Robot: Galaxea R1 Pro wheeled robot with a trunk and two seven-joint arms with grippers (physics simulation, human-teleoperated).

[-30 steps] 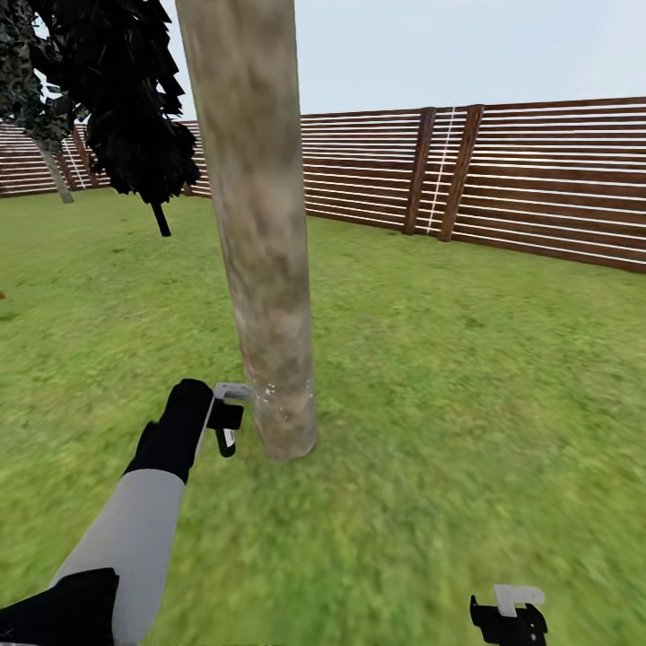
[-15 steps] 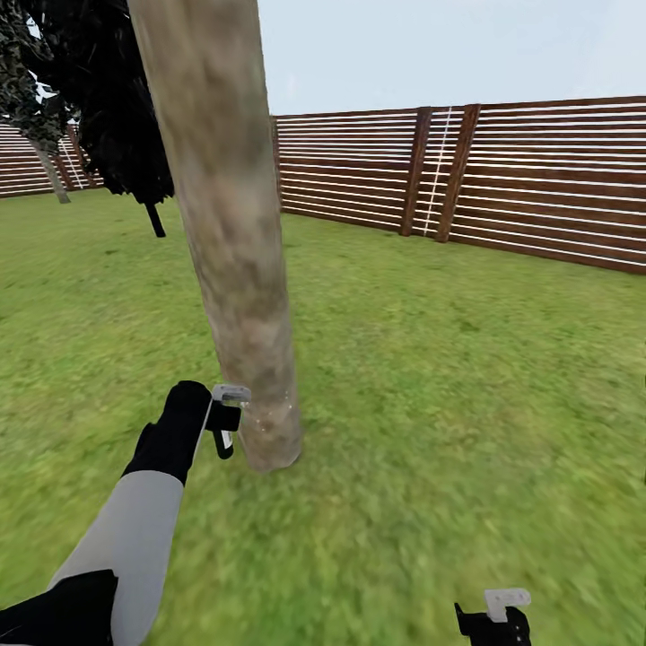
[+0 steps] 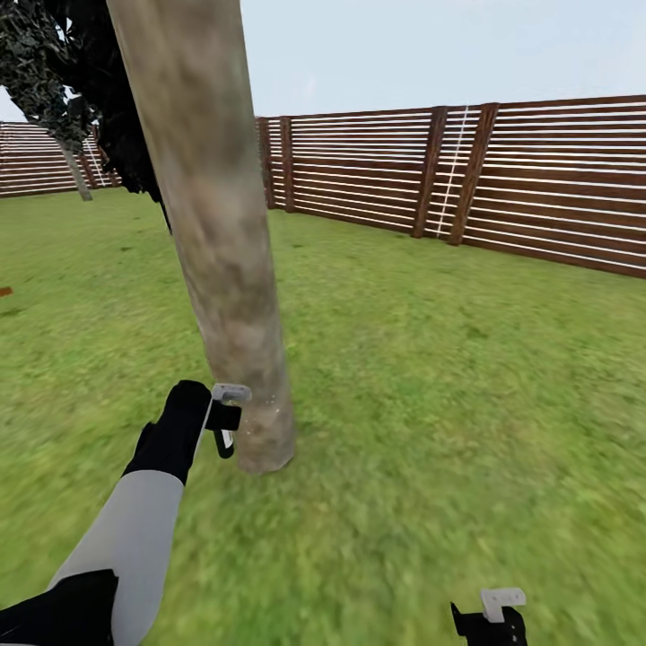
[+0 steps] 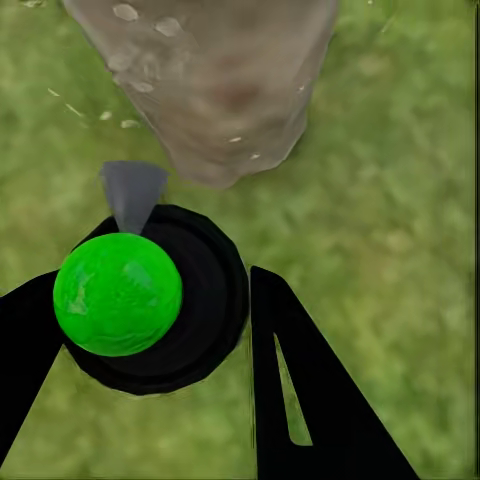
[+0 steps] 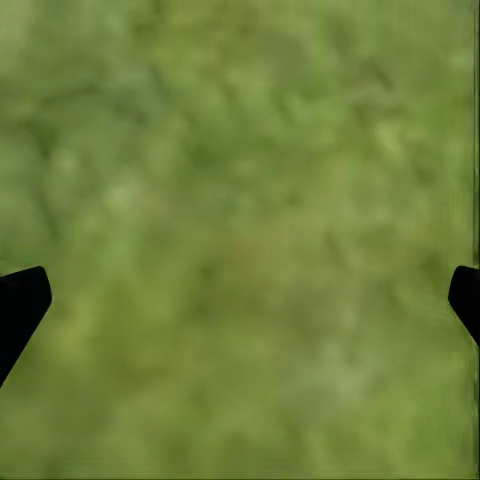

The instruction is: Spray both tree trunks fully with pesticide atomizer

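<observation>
Left gripper (image 3: 224,429) has its fingers clamped on the pesticide atomizer (image 3: 228,422), held in front of the tree trunk (image 3: 224,251), well above the floor (image 3: 431,404). In the left wrist view the atomizer (image 4: 150,298) sits between the two dark fingers (image 4: 300,380); its grey nozzle points at the trunk base (image 4: 215,90), and pale specks dot the bark there, possibly spray.

Right gripper (image 3: 489,619) hangs low near the lower edge of the head view. Its fingers (image 5: 20,305) stand wide apart over bare grass and hold nothing.

Handling judgement: the atomizer looks small, rigid and light, with a smooth round body that could twist or slip in a two-finger grasp. Best hold is across the body below the trigger head, nozzle left free, which is roughly how it sits now.

Contents: the bottle is opaque dark, so liquid level cannot be read.

Background: brown slat fence (image 3: 502,179) along the lawn's far edge; dark foliage (image 3: 81,81) behind the trunk.
</observation>
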